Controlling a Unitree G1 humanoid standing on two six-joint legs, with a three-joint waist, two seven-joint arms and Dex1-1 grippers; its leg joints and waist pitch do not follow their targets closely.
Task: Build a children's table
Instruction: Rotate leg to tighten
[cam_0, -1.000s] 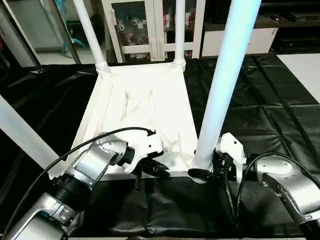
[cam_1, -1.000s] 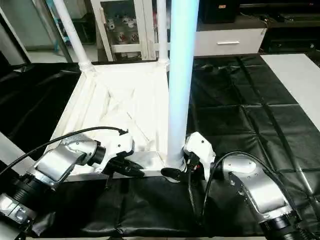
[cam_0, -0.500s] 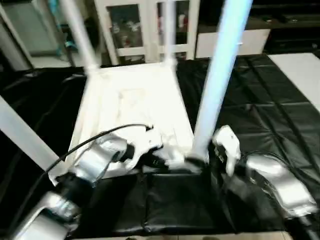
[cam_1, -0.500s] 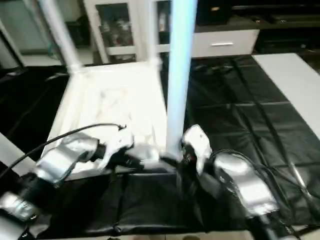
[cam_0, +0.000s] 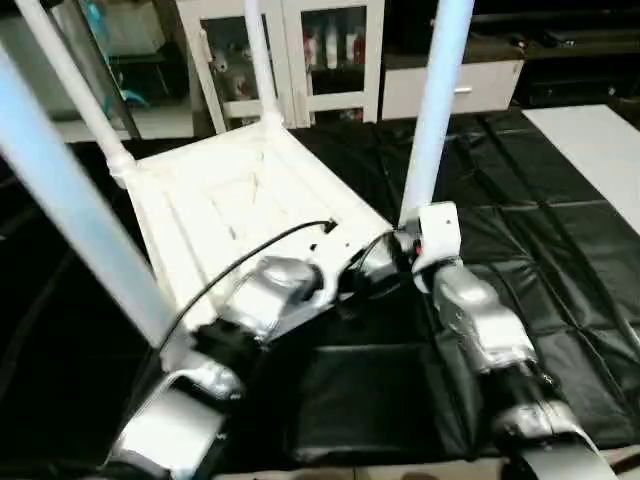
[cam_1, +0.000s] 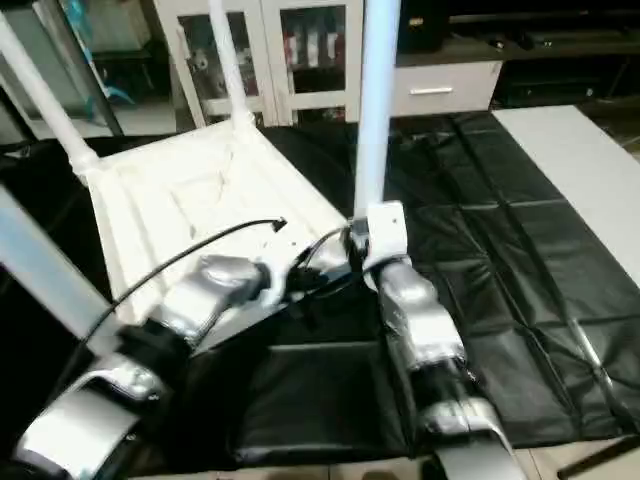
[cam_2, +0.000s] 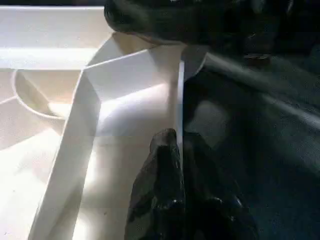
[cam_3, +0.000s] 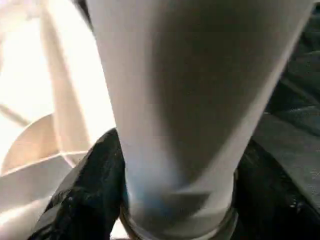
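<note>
- White moulded plastic makes up the children's table, which lies upside down in the centre-left of the head views, its ribbed underside facing up, on the black-covered work surface.
- Crossed ribs and raised straight edges mark the underside; the left wrist view shows a thin upright plastic wall and a curved round socket rim.
- Four long, smooth, round tapered legs rise from the corners: one at the upper left, one at upper centre, one crossing the left edge as a broad pale bar, and the near right leg right of centre.
- Left gripper, its black fingers pressed together, pinches the thin edge wall of the tabletop at the near corner; a black cable arcs over its silver forearm.
- Right gripper clasps the base of the near right leg, a glossy black finger curving round each side of the tube just above its ringed foot.
- Creased, shiny black sheeting with square fold lines covers the work surface.
- White glass-door cabinet stands at the upper centre behind the table.
</note>
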